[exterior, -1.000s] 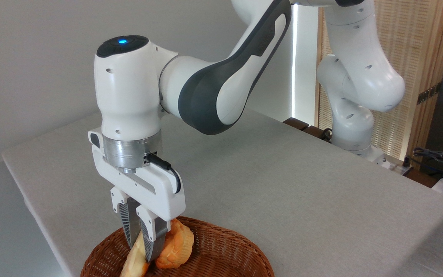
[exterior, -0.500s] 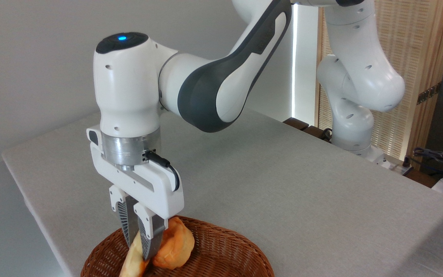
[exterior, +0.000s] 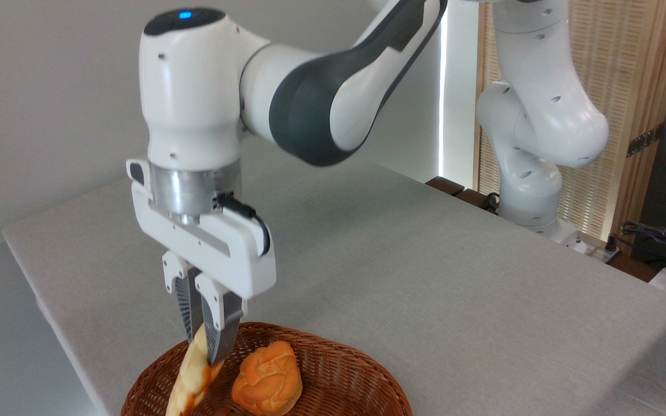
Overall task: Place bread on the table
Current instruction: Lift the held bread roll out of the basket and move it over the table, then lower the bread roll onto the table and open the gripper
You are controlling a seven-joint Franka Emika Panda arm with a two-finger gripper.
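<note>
- Over the far-left part of the wicker basket (exterior: 339, 370), the gripper (exterior: 201, 346) pinches the bread (exterior: 191, 378) near its upper end.
- The loaf hangs steeply, long axis running down and left from the fingers.
- The round bun (exterior: 267, 386) lies apart in the basket.
- The table (exterior: 425, 277) lies bare behind and to the right, room enough, I judge.

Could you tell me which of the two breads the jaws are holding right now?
The pale, elongated braided loaf, hanging tilted from the gripper above the basket; the round orange bun lies free inside it.
</note>
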